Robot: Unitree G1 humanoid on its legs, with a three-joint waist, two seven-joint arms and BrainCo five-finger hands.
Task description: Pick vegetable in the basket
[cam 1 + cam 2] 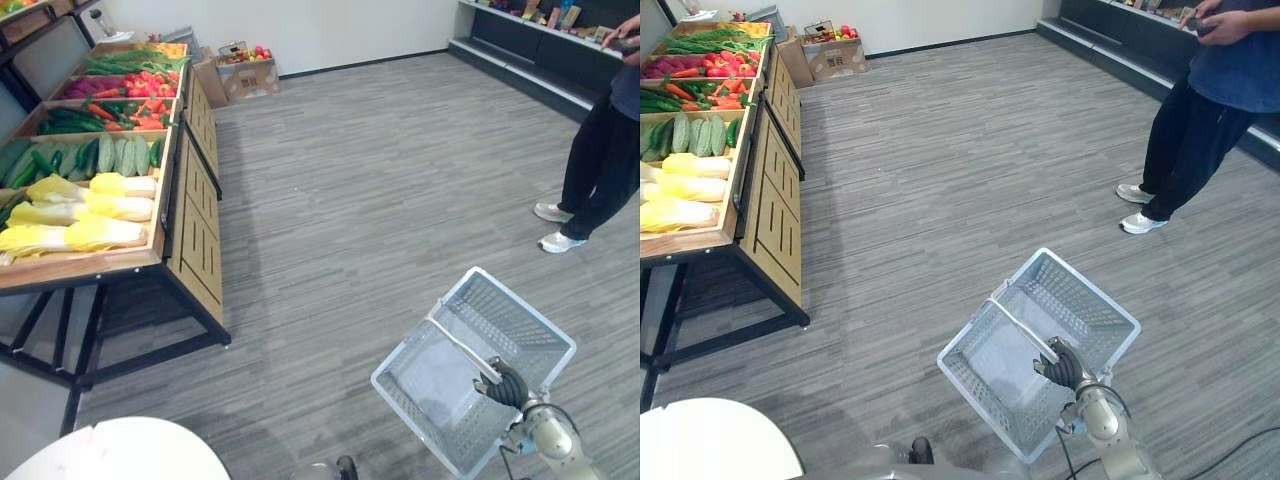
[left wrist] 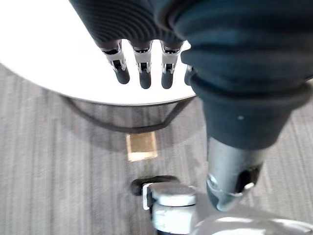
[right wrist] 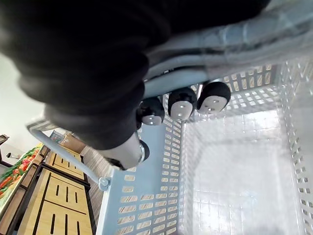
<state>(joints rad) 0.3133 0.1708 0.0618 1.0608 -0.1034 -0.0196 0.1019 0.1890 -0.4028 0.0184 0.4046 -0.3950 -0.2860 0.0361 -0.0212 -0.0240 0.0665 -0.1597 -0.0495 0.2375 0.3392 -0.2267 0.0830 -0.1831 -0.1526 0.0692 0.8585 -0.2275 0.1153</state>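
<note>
A pale blue plastic basket (image 1: 528,319) hangs low at the right, with nothing inside. My right hand (image 1: 506,386) is shut on its handle (image 1: 458,347); in the right wrist view the fingers (image 3: 180,103) curl round the bar above the basket's slotted wall (image 3: 146,196). The vegetables lie on a wooden stand (image 1: 195,230) at the left: yellow-white cabbages (image 1: 110,210) nearest, then cucumbers (image 1: 112,155), then carrots and red peppers (image 1: 140,108). My left hand (image 2: 142,68) hangs with straight fingers over a white round surface (image 2: 49,58), holding nothing.
A person (image 1: 605,150) stands at the far right on the grey floor. A cardboard box (image 1: 245,70) of produce sits past the stand's far end. Dark shelves (image 1: 520,50) line the back right wall. Open floor lies between stand and basket.
</note>
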